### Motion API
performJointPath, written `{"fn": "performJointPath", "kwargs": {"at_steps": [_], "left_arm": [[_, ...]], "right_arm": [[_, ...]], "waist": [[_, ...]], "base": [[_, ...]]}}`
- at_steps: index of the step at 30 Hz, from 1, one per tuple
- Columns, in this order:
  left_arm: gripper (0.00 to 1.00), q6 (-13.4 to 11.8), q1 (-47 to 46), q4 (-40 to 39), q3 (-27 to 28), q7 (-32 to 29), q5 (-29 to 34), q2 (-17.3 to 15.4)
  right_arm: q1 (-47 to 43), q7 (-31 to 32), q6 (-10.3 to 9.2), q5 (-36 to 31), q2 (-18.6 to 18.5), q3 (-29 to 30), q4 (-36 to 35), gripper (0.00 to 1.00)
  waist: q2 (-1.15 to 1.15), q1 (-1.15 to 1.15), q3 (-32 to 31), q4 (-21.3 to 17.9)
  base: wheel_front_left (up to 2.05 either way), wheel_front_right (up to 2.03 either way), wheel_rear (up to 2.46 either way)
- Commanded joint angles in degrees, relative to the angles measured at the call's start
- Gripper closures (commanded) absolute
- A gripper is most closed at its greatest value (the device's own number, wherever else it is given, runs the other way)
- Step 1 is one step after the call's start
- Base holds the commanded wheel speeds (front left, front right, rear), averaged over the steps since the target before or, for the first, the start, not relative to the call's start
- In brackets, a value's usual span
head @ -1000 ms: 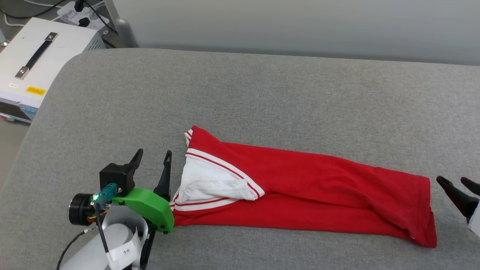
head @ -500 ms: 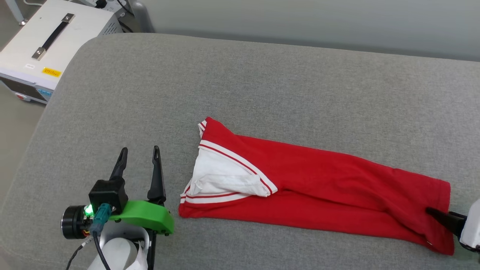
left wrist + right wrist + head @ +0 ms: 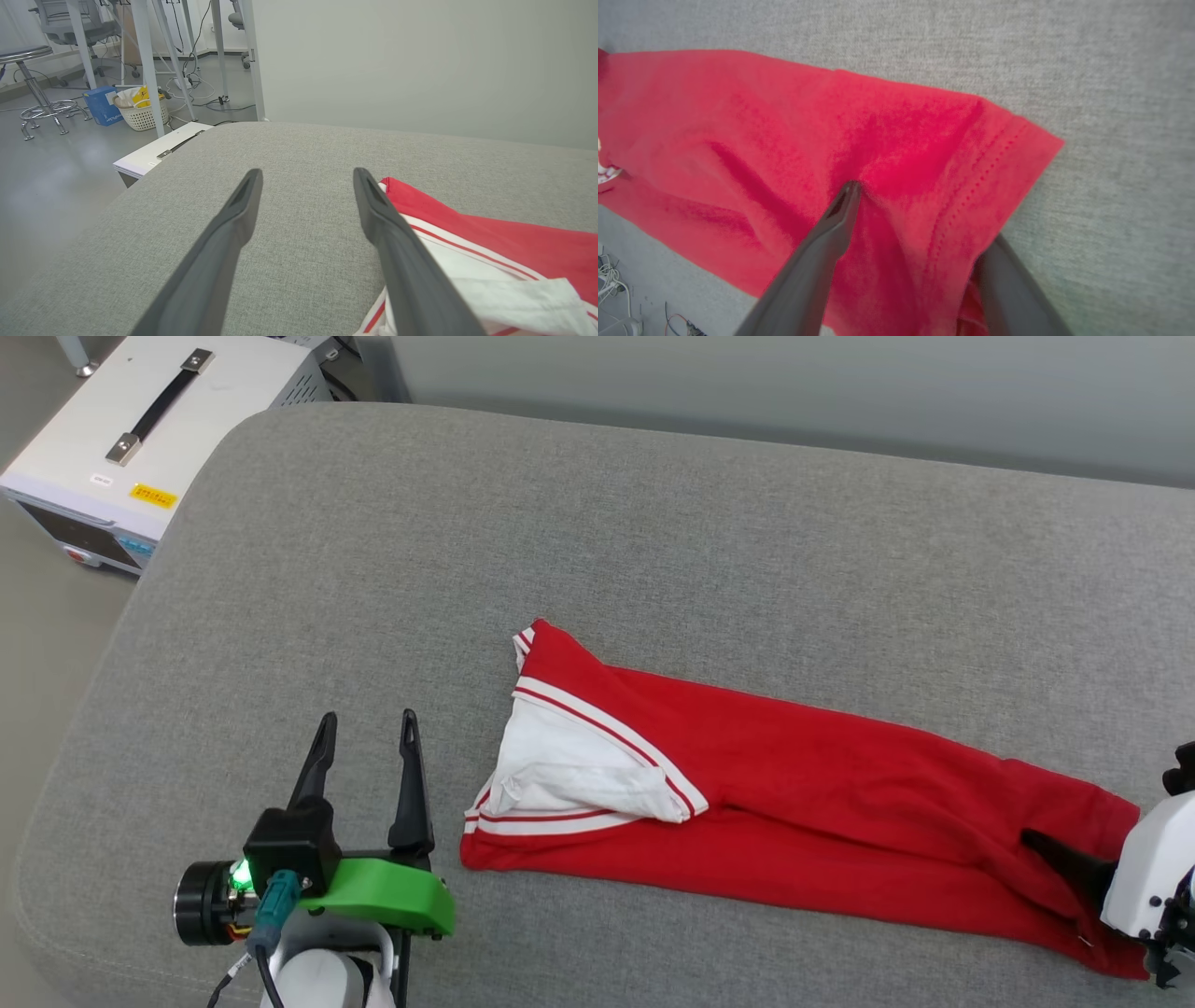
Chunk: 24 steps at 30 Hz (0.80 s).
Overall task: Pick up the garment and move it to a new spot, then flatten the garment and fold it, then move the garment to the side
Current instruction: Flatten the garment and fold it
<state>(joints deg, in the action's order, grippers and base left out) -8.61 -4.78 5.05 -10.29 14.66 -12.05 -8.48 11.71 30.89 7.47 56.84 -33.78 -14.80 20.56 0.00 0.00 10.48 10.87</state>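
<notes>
grey padded surface: garment, lying in a long strip. left gripper agape, empty, beside sleeve; right gripper agape astride hem. step, likely: folding; next needs closing on hem.

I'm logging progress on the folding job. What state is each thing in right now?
Shirt: folded into a long strip, lying on the grey cushion, not lifted.
Left gripper: open, empty, beside the shirt's sleeve end.
Right gripper: open, fingers astride the shirt's hem end, not closed on it.
White box: on the floor, handle lying flat.
</notes>
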Motion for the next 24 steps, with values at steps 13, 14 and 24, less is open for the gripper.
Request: {"fn": "performJointPath", "kwargs": {"at_steps": [13,14,24], "left_arm": [[0.0,4.5,3.2,-1.1,4.2,0.3,6.5,3.6],[0.0,4.7,3.3,-1.2,4.2,0.3,6.7,3.7],[0.0,6.3,4.5,-0.4,4.9,0.3,8.6,4.4]], "right_arm": [[-0.4,-7.3,0.02,2.3,-6.0,-0.6,6.4,1.0],[-0.6,-7.5,0.02,2.4,-6.7,-0.2,6.9,1.0],[-4.0,-7.8,0.02,3.2,-11.9,1.2,5.8,1.0]], "waist": [[0.0,0.0,-2.5,-1.2],[0.0,0.0,-2.6,-1.2],[0.0,0.0,-4.4,-2.5]], "base": [[0.0,0.0,0.0],[0.0,0.0,0.0],[0.0,0.0,0.0]]}}
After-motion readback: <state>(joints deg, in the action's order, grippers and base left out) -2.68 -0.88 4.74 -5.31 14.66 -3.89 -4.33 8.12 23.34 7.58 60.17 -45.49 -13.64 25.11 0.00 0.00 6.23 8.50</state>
